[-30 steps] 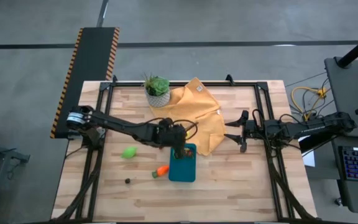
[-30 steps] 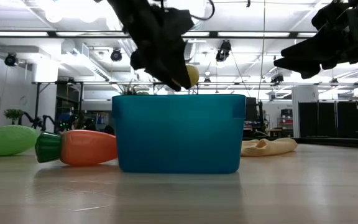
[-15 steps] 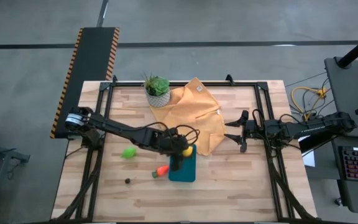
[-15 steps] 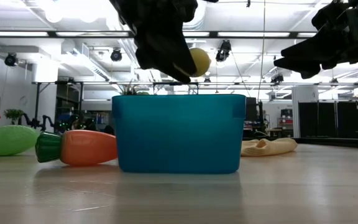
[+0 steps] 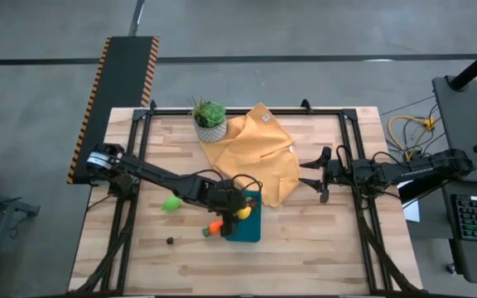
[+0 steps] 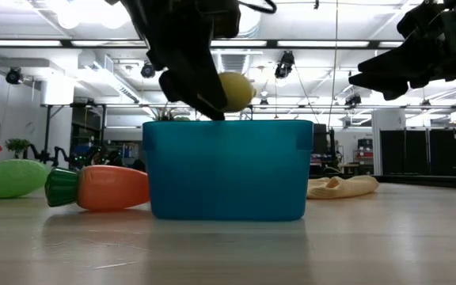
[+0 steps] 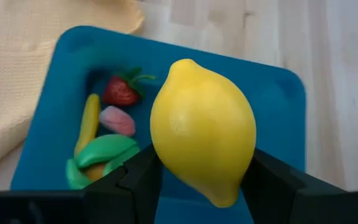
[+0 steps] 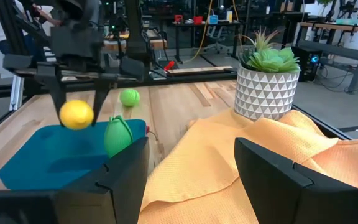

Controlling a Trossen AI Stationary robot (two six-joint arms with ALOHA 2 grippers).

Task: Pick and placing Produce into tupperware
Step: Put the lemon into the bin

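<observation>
Item 1. Lime-green fruit [image 5: 171, 203]: lay on the desk [image 5: 305, 248], left of the other pieces, well apart from the container. Not yet packed.

Item 2. Small dark piece [image 5: 170, 241]: lay near the front-left of the desk, alone. Too small to identify.

Item 3. Carrot [image 5: 214, 227]: lay on its side just beside the left wall of the container, seemingly touching it. Risk: a descending arm could nudge it and shift the container.

Item 4. Left end effector [image 7: 197, 183]: hung over the container, closed on the lemon [image 7: 202, 137], which sat between its fingers above the rim.

Item 5. Container [image 5: 250, 231]: teal, at desk centre, near edge of the yellow cloth [image 5: 259, 157]. It already held a strawberry [image 7: 122, 90], a pink piece [image 7: 117, 119] and green and yellow pieces along one side. Risk: the lemon appeared to hang midway between the container's left and right walls, but dropped from height it could bounce off the pieces inside.

Item 6. Potted plant [image 5: 209, 121]: stood at the far side, clear of work.

Item 7. Right end effector [image 5: 315, 175]: waited at the right, raised, fingers spread and empty.
</observation>
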